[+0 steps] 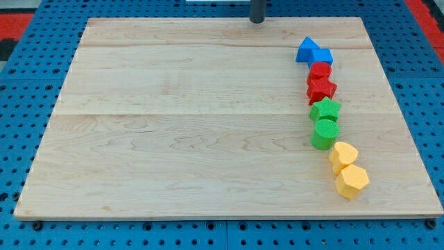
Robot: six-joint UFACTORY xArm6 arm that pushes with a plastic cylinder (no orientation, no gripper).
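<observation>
My tip sits at the top edge of the wooden board, touching nothing and well apart from every block; the nearest is the blue triangular block. Beside that, running down the view's right, are a blue cube, red cylinder, red star, green star, green cylinder and two yellow blocks.

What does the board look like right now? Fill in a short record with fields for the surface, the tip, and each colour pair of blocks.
Surface: wooden board on a blue pegboard
Tip: my tip at the view's top edge, touching no block
Nearest to tip: blue blocks
Line: blocks run in a curving chain down the view's right
Blue: two, at the chain's top
Red: cylinder above star
Green: star above cylinder
Yellow: two blocks at the chain's bottom
</observation>
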